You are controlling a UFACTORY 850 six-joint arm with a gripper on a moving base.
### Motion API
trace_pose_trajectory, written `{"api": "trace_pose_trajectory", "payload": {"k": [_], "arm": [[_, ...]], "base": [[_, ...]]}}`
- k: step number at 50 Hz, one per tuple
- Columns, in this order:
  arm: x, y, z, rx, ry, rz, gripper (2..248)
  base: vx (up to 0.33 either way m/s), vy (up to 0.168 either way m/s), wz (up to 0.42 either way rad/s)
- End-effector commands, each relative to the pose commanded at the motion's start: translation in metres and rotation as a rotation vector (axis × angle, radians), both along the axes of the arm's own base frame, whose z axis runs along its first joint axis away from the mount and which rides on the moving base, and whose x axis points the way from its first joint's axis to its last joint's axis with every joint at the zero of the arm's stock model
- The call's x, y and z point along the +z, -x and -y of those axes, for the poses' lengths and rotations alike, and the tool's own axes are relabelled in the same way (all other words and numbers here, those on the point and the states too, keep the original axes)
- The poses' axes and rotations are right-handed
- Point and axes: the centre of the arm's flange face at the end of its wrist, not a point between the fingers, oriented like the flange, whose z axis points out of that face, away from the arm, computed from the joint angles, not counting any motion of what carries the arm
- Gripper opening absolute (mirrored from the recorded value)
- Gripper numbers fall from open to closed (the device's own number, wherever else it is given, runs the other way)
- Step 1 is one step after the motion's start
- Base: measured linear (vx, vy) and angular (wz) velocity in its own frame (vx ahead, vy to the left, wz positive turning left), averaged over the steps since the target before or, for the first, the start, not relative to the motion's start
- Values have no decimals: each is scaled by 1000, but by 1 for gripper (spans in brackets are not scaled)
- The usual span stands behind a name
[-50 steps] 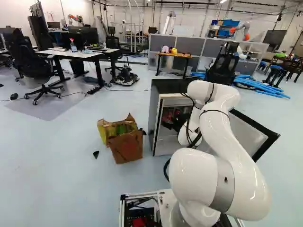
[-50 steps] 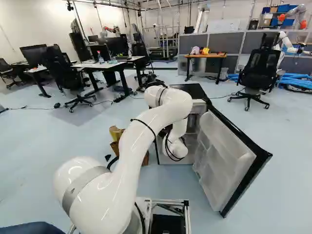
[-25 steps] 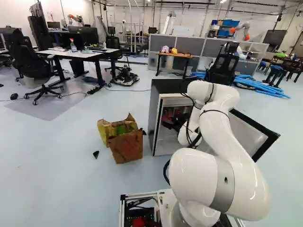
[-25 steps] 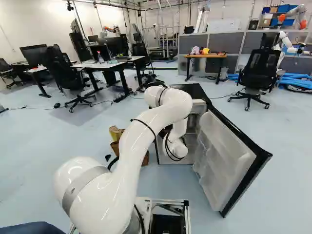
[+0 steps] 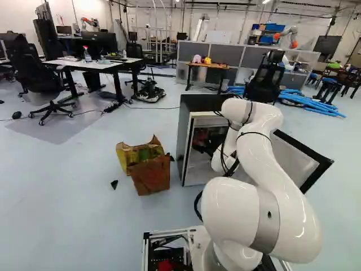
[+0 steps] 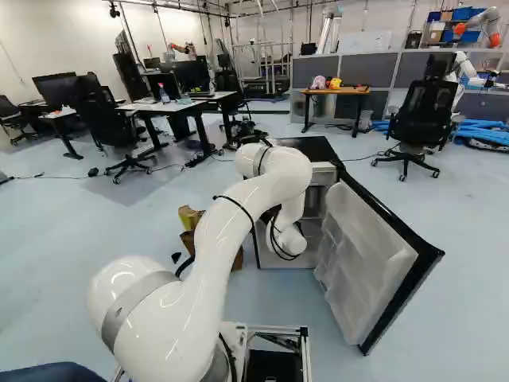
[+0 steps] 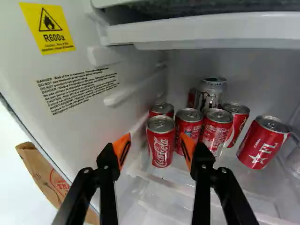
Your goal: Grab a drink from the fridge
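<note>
At the left of the left base view a black office chair (image 5: 39, 76) stands by a white-topped desk (image 5: 98, 64). Then comes a brown paper bag (image 5: 151, 172), open at the top, on the floor just beside the fridge (image 5: 181, 135). The fridge is open, and inside it the wrist view shows a side wall with a yellow warning sticker (image 7: 48, 28).

The gripper (image 5: 207, 147) reaches into the fridge, released — its two fingers stand apart and grasp nothing. The drinks sit farther in, upright except for the last one. The nearest red can (image 7: 161, 143) stands straight ahead of the gap between the fingers, with a second red can (image 7: 161, 109) just behind it. Next along come three more red cans (image 7: 189, 129), close together, with a silver can (image 7: 212, 96) behind them. Past these a leaning red can (image 7: 261, 144) sits by itself, near a clear container (image 7: 294, 160) that shows only in part.

The white arm (image 5: 276, 169) rises right of the middle. The fridge door (image 6: 370, 259) hangs wide open to its right — blue tubes (image 5: 316, 105) lie on the floor farther back.
</note>
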Motion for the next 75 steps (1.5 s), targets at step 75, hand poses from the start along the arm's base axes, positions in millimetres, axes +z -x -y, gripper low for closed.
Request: {"api": "trace_pose_trajectory", "payload": {"k": [75], "arm": [[-9, -26, -1, 22, 35, 15, 91]], "base": [[0, 0, 0]]}}
